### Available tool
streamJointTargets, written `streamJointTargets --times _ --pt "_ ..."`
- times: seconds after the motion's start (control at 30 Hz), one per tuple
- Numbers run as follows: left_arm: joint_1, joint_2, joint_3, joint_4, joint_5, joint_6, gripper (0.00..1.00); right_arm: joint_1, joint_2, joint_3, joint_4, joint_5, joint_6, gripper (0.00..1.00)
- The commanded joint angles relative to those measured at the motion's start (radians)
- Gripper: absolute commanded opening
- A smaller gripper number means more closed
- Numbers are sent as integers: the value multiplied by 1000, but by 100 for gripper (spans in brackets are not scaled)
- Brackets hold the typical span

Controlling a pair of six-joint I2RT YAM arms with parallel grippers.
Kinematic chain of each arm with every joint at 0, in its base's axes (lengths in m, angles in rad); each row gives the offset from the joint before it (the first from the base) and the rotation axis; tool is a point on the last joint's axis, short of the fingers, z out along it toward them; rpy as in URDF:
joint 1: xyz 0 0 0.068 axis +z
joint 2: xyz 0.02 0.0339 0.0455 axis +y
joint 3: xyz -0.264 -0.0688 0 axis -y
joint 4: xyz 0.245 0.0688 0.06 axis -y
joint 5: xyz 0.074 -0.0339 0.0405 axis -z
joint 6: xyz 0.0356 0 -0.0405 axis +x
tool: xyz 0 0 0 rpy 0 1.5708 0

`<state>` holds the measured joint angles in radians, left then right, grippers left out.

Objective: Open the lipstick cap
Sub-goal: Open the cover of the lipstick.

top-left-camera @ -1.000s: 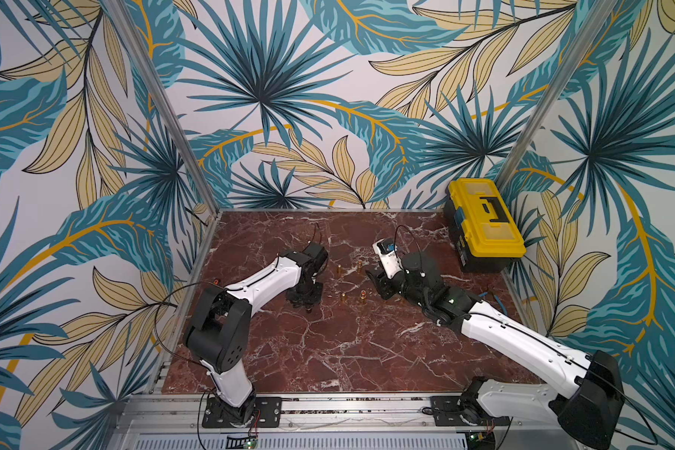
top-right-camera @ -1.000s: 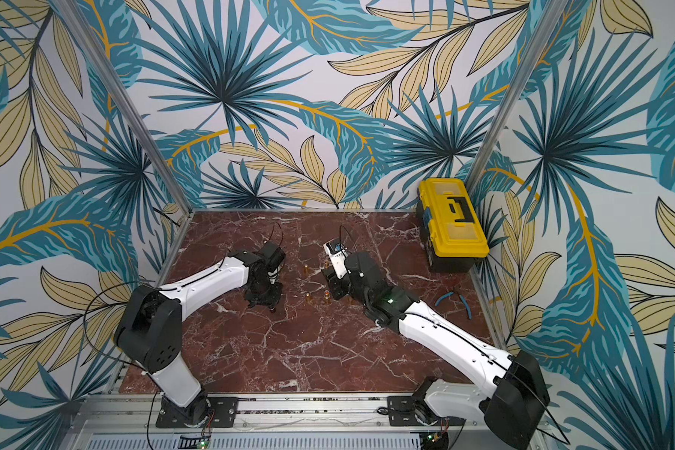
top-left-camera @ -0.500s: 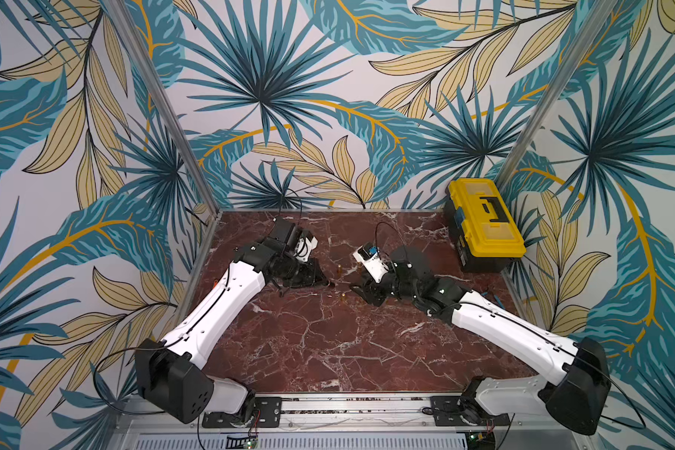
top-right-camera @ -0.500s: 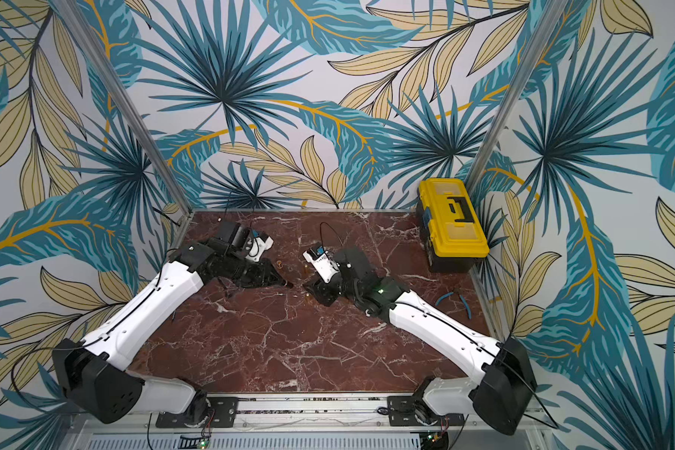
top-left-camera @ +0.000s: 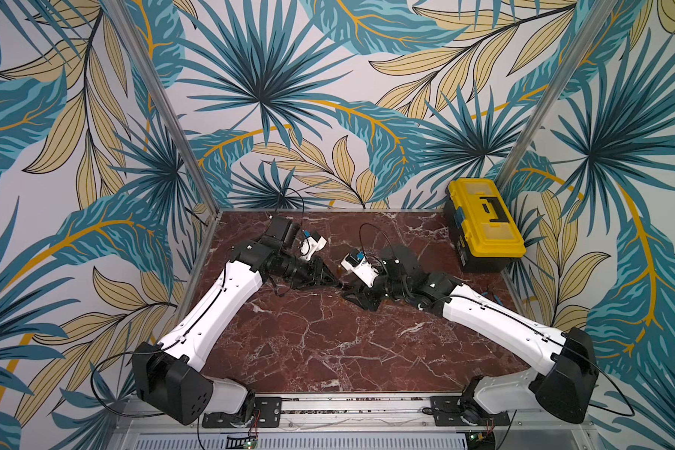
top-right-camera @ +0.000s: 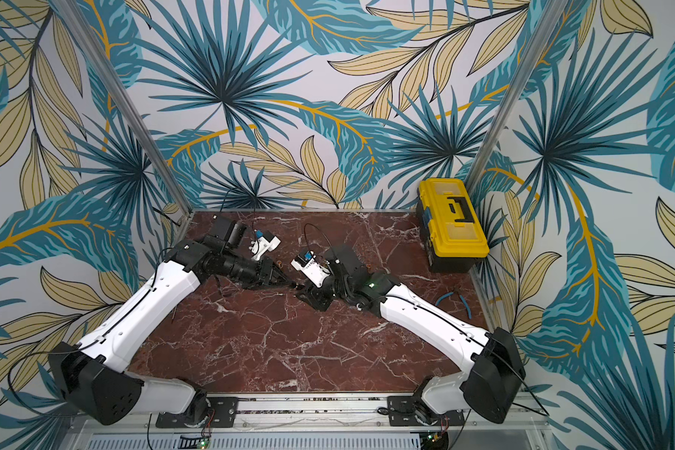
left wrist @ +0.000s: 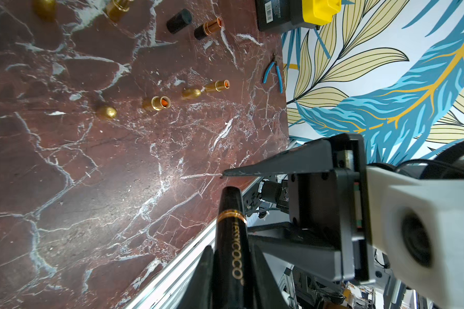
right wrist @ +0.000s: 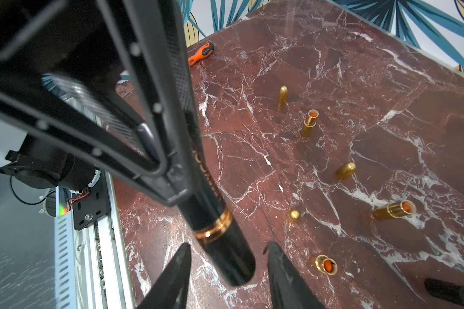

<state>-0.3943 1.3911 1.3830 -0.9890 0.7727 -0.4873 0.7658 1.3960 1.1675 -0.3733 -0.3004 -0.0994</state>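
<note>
Left wrist view: left fingers (left wrist: 202, 279) clench lipstick (left wrist: 232, 240), base cut off; right fingers (right wrist: 287, 278) spread, flanking cap (right wrist: 225, 256) untouched.

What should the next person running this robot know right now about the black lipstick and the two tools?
Left tool: shut on the black lipstick, holding it by its body.
Right tool: open, with its fingers on either side of the cap end and a gap showing on both sides.
Done: the lipstick is gripped and lined up between the tools.
Left: the cap is not yet off, and the tube is whole at the gold band. The next move is probably to close the right tool on the cap end and pull.
Elsewhere: opened gold lipsticks are on the table.
</note>
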Motion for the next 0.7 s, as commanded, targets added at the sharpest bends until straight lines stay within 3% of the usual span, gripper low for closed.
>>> streamJointTargets --times 0.0,0.33,0.67 --pt "8 -9 34 -4 60 2 11 4 8 15 -23 -5 -33 47" --pt "10 18 33 -4 101 7 11 4 27 30 -15 -6 -60 38" --pt "19 48 36 -8 86 22 5 4 19 27 -34 -13 -66 15"
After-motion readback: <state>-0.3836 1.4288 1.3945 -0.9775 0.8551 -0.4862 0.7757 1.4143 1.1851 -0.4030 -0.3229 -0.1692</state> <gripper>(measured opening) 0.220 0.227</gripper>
